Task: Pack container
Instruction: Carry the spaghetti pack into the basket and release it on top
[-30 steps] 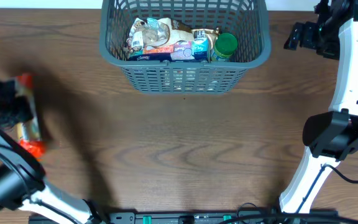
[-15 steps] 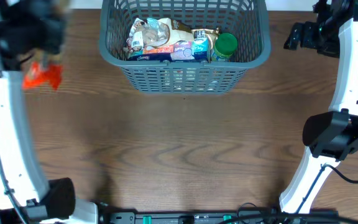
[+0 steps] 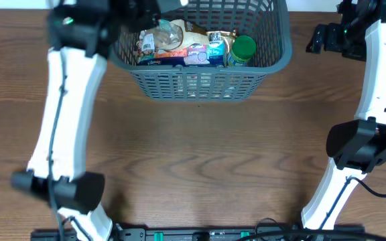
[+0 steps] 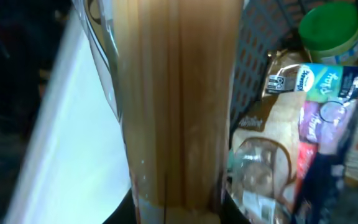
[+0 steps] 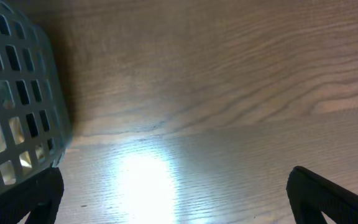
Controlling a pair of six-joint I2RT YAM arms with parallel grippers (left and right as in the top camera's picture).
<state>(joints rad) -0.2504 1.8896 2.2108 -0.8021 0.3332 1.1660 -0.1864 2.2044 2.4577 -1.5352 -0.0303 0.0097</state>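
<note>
Gripping spaghetti pack, left gripper hung over container wall; pack could snag rim. Right gripper sat spread, empty.

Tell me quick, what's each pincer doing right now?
Left pincer: closed, holding a spaghetti packet at the container.
Right pincer: open, empty, above the table.
</note>
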